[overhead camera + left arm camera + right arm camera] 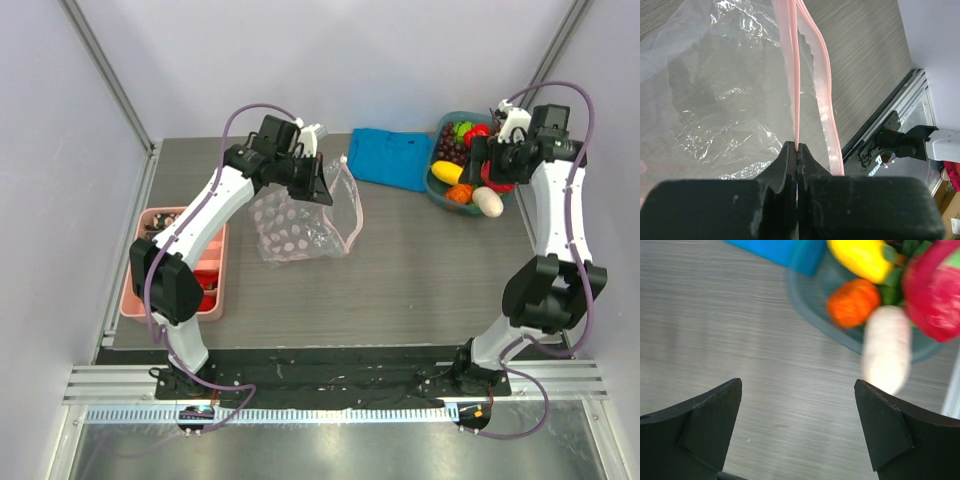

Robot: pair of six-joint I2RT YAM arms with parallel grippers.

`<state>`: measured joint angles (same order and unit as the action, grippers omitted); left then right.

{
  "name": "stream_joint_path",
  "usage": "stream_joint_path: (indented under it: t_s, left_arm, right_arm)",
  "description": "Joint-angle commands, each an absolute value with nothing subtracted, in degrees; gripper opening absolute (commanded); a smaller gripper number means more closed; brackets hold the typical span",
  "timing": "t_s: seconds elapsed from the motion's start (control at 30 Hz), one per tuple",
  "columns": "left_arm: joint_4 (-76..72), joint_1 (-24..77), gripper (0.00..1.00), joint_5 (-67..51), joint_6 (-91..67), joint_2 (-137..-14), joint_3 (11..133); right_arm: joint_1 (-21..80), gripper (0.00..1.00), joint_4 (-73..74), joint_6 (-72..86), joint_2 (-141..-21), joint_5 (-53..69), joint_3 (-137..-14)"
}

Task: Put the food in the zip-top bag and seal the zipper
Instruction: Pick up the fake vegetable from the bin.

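Zip-top bag (298,228) sits left of table centre, about 10 o'clock, partly lifted and crumpled. Its body trails toward 8 o'clock. The mouth edge faces 3 o'clock, toward the bowl (440,192).

Zipper (354,210) runs roughly 12 to 6 o'clock along the bag's right side, bowed outward. In the left wrist view its two pink strips stand parted, so the mouth is unsealed.

Left gripper (797,146) has its fingers pressed together on one zipper strip near its middle. The other strip curves free to the right.

Right gripper (797,390) has its fingers spread wide with nothing between them. It hangs over bare tabletop just beside the bowl's near rim.

Food (462,172) is all in the bowl at 2 o'clock, close to the table's right edge. The beige piece (886,347) lies at the rim with its long axis pointing toward the gripper.

Blue cloth (393,158) lies at 12 o'clock, touching the bowl. Pink tray (146,262) hugs the 9 o'clock edge.

Bare table (420,270) spans the stretch between bag and bowl and down to 6 o'clock.
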<state>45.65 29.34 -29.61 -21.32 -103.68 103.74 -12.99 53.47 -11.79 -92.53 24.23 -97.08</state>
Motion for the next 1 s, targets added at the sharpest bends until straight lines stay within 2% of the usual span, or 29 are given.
stream_joint_path:
  t_s: [0.0,0.2,0.47,0.9,0.97]
  left_arm:
    - [43.6,29.8,0.0,-29.8,-22.1,-103.9,106.7]
    - [43.7,29.8,0.0,-30.3,-22.0,-104.3,107.1]
    - [42.2,29.8,0.0,-30.6,-22.0,-103.6,105.3]
    - [42.5,29.7,0.0,-30.1,-21.3,-104.0,105.8]
    - [42.5,29.7,0.0,-30.2,-21.3,-104.1,105.8]
  right_arm:
    - [-15.2,1.0,60.2,-17.9,-98.1,15.0,-103.0]
    - [-15.2,0.99,58.8,-14.6,-104.5,5.5,-103.2]
    - [-15.3,0.97,50.2,-10.8,-107.4,-1.7,-101.1]
    - [-15.2,0.9,49.7,-8.1,-110.2,2.4,-98.8]
    - [-15.3,0.84,49.7,-7.8,-110.0,3.5,-98.1]
